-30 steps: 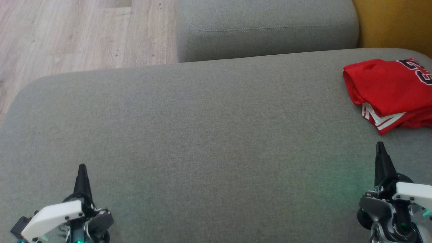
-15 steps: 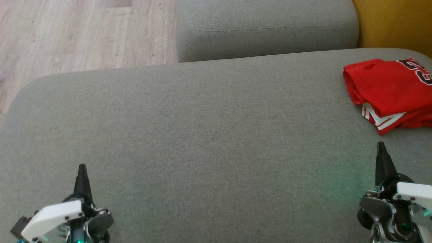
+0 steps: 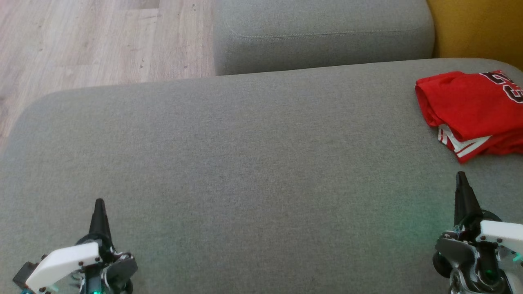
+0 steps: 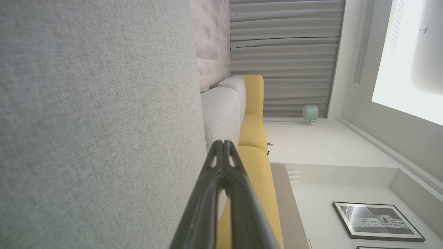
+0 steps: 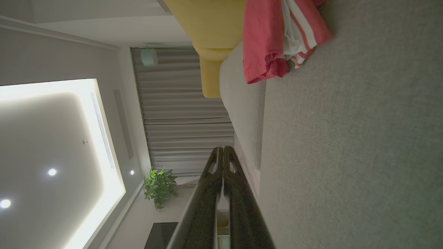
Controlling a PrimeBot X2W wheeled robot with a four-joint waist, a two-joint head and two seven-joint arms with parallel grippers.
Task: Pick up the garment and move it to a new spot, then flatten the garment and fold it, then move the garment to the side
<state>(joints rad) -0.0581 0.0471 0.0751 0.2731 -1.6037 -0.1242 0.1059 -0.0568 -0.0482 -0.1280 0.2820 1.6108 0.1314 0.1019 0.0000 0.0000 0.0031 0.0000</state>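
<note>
Closing stage of the folding task. Nothing has shifted over the past second: both arms and the cloth lie exactly as they did, which suggests the work is finished or paused rather than under way.

The red jersey (image 3: 470, 106) sits folded into a compact, slightly rumpled packet at the far right of the grey seat cushion (image 3: 245, 163), partly cut off by the edge of the head view. Being folded and off to one side, it appears already to have reached its final spot.

The left end effector (image 3: 99, 208) rests low at the near left, its two dark tapered fingers pressed together and holding nothing. The right end effector (image 3: 461, 179) stands likewise closed and empty at the near right, near the jersey but clear of it.

Materials: the jersey is thin, limp knit with white-striped trim and dark outlined lettering. The cushion is coarse woven upholstery, broad and flat, with rounded corners. A second grey cushion (image 3: 322, 36) with a stitched seam lies beyond it, with pale wood-grain flooring (image 3: 81, 41) to the left and yellow upholstery (image 3: 478, 28) to the right.
</note>
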